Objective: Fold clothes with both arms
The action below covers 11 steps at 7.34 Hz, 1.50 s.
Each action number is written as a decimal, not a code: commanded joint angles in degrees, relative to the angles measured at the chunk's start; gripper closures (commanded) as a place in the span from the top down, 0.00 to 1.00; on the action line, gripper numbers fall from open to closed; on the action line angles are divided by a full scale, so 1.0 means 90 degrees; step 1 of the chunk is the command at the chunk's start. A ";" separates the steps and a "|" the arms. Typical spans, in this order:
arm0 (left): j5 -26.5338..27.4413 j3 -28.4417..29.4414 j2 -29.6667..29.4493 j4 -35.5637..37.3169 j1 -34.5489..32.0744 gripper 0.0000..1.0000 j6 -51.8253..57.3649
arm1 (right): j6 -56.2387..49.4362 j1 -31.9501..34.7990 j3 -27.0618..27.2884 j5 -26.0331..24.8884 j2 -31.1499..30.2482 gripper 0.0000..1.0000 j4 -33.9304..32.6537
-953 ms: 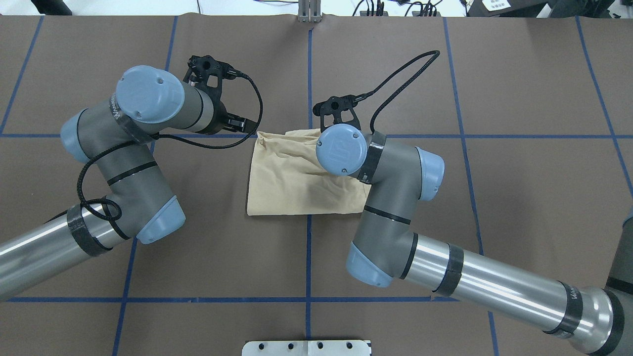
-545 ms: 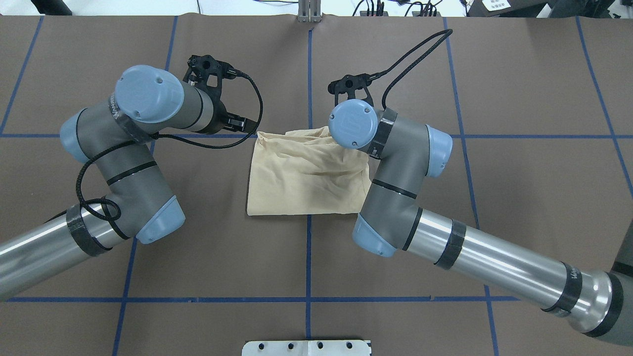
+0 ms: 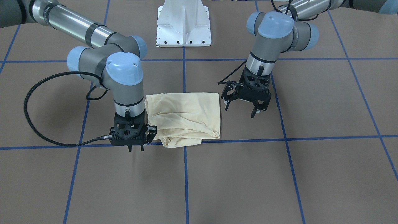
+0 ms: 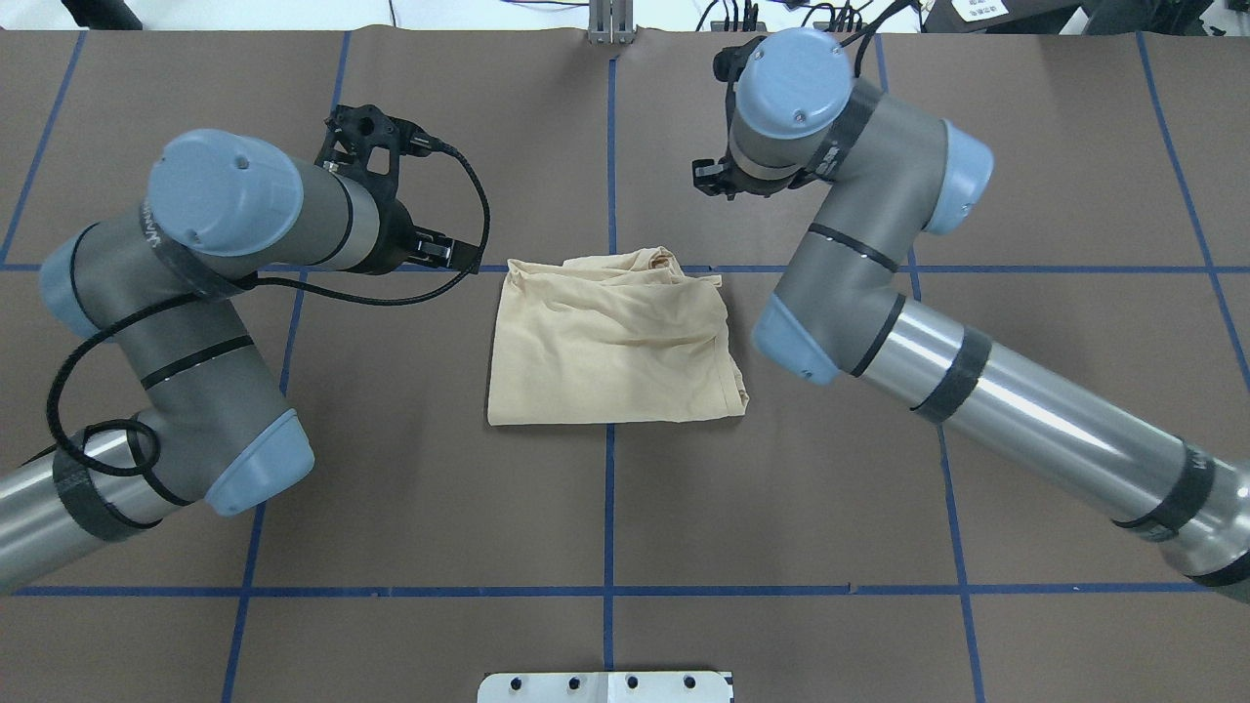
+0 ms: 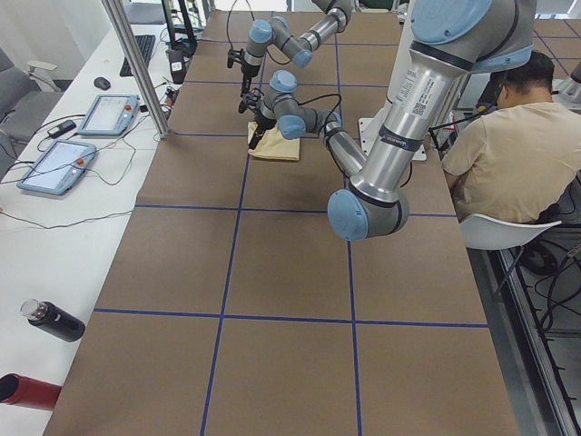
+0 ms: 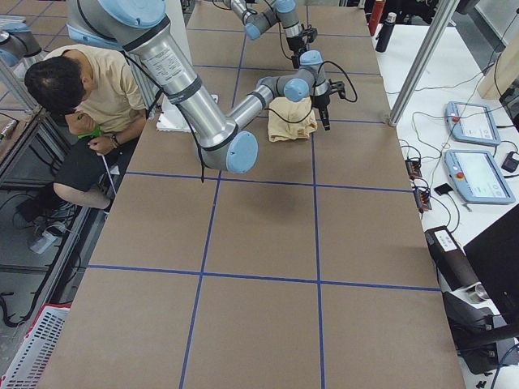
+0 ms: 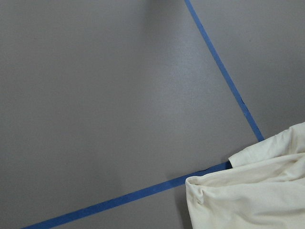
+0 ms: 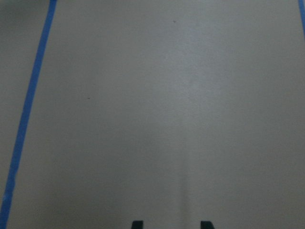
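Observation:
The clothes are one pale cream-yellow shirt (image 4: 610, 337) lying folded into a rough rectangle at the middle of the brown table, its far edge rumpled. The front-facing view shows the same shirt (image 3: 183, 115) between both arms. My left gripper (image 3: 241, 110) hangs open beside one side edge, a little apart from the cloth. My right gripper (image 3: 136, 149) stands just off the opposite corner, fingers apart and empty. Only bare table lies ahead of the right gripper (image 8: 170, 223) in its wrist view. A shirt corner (image 7: 252, 200) shows in the left wrist view.
Blue tape lines (image 4: 610, 146) divide the table into squares. The white base pedestal (image 3: 183, 23) stands at the robot's side. A seated person (image 5: 508, 145) is beside the table. Pendants (image 6: 478, 174) and a bottle (image 5: 54, 320) lie on side benches.
My right arm has swung off the shirt, toward the far side and to the right, uncovering the cloth's right edge. My left arm has shifted slightly left. The shirt lies still.

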 commanded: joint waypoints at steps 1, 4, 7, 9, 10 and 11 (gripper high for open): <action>-0.0012 -0.1284 0.0327 0.1337 -0.0113 1.00 0.0499 | -0.0865 0.0912 0.1716 0.1249 -0.1447 1.00 -0.0225; -0.1043 -0.2285 0.1760 0.1674 -0.1572 1.00 0.2613 | -0.3694 0.2472 0.3451 0.2168 -0.3177 1.00 -0.1789; -0.1886 -0.2014 0.2855 0.1665 -0.3615 1.00 0.4987 | -0.5992 0.4378 0.3250 0.2973 -0.5129 1.00 -0.1722; -0.2313 -0.1304 0.3315 0.1665 -0.4787 1.00 0.6269 | -0.6981 0.5190 0.2735 0.2895 -0.5896 1.00 -0.1702; -0.2606 -0.0739 0.3376 0.1655 -0.5256 1.00 0.6759 | -0.7121 0.5348 0.2441 0.2953 -0.5917 1.00 -0.1721; -0.2648 -0.0424 0.3405 0.1558 -0.5648 1.00 0.6850 | -0.7083 0.5359 0.2283 0.2895 -0.5956 1.00 -0.1712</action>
